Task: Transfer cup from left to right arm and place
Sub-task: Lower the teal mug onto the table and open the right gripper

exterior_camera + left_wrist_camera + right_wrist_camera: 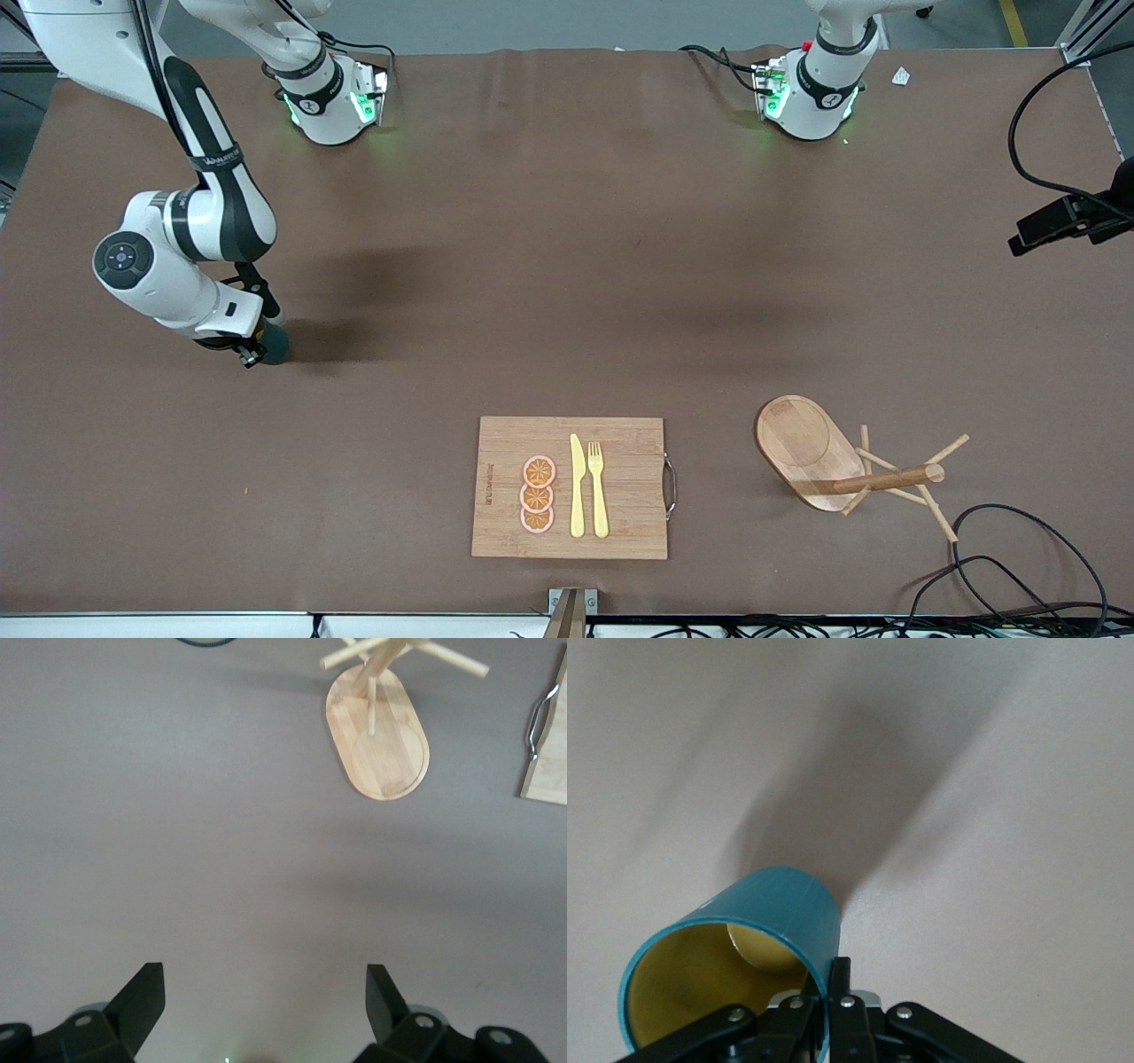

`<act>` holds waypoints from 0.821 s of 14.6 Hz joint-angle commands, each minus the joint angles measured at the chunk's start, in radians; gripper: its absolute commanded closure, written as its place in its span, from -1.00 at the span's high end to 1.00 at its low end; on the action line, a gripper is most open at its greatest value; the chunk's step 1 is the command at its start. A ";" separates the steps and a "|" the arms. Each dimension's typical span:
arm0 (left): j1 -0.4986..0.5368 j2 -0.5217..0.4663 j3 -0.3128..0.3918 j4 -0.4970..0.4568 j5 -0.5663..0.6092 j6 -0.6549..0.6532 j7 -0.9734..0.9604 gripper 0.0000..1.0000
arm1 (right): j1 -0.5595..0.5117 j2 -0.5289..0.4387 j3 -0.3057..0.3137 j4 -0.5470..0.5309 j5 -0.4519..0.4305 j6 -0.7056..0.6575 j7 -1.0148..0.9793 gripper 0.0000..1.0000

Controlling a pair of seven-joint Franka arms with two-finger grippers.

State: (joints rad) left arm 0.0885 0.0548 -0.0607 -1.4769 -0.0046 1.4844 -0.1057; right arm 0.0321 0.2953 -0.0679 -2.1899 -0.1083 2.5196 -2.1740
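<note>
Front view: the right claw [252, 348] holds the cup [271, 342] low over the worktop [567, 266] at the right arm's end.

Left wrist view: the left claw [266, 992] gapes empty, on the move.

Right wrist view: fingers [840, 992] pinch the cup's rim.

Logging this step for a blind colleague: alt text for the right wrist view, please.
The right gripper pinches the rim of a teal cup with a yellow inside, one finger inside the wall and one outside. Bare brown table lies below.
</note>
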 commanded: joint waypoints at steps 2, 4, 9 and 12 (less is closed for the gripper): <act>-0.007 -0.075 -0.004 -0.069 -0.012 -0.012 0.003 1.00 | -0.009 -0.035 0.000 -0.051 -0.031 0.038 -0.001 -0.16; -0.009 -0.085 -0.008 -0.089 -0.012 -0.012 -0.017 1.00 | -0.017 -0.036 0.000 -0.048 -0.031 0.016 0.058 1.00; -0.032 -0.096 -0.030 -0.091 0.006 -0.004 -0.014 1.00 | -0.009 -0.065 0.005 -0.004 -0.030 -0.145 0.368 1.00; -0.030 -0.104 -0.066 -0.086 0.009 0.000 -0.005 1.00 | 0.020 -0.090 0.007 0.054 -0.030 -0.270 0.546 1.00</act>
State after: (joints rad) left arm 0.0576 -0.0182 -0.1048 -1.5446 -0.0046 1.4732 -0.1151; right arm 0.0344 0.2517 -0.0678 -2.1512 -0.1193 2.3231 -1.7527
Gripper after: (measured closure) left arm 0.000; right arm 0.414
